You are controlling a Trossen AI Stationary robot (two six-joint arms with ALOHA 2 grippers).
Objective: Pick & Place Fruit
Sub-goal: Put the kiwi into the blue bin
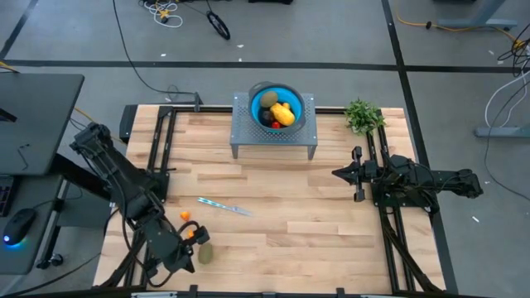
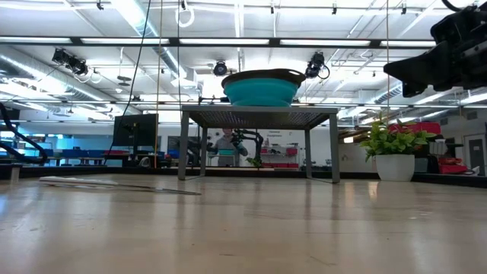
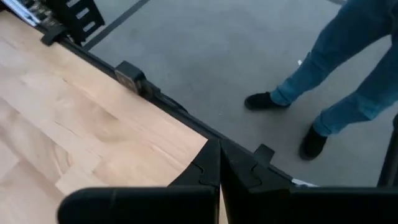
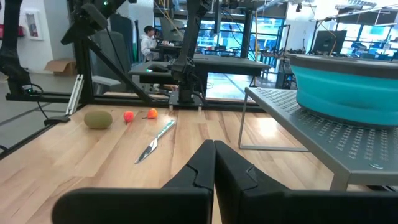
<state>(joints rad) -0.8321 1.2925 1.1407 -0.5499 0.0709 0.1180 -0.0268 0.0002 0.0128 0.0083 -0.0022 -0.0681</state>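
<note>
Fruit sits in two places. Near the worktop's front left corner a brown-green kiwi [image 1: 204, 255] lies just beside the left tool [image 1: 184, 258], which hangs high over that corner with its fingers pressed together on nothing. Two tiny orange pieces [image 1: 185, 216] and [image 1: 199, 233] rest close by, toward the middle from the arm. A slim silvery knife [image 1: 224, 207] lies a little further right, apart from them. At the middle of the back edge a grey perforated stand [image 1: 273, 136] carries a blue bowl [image 1: 255, 101] holding a second kiwi [image 1: 268, 99], a long yellow-orange fruit [image 1: 283, 115] and something small and red [image 1: 277, 124]. The right tool [image 1: 338, 173] hovers near the right edge, fingers closed and empty, well apart from all fruit. A leafy plant [image 1: 363, 115] stands in the back right corner.
</note>
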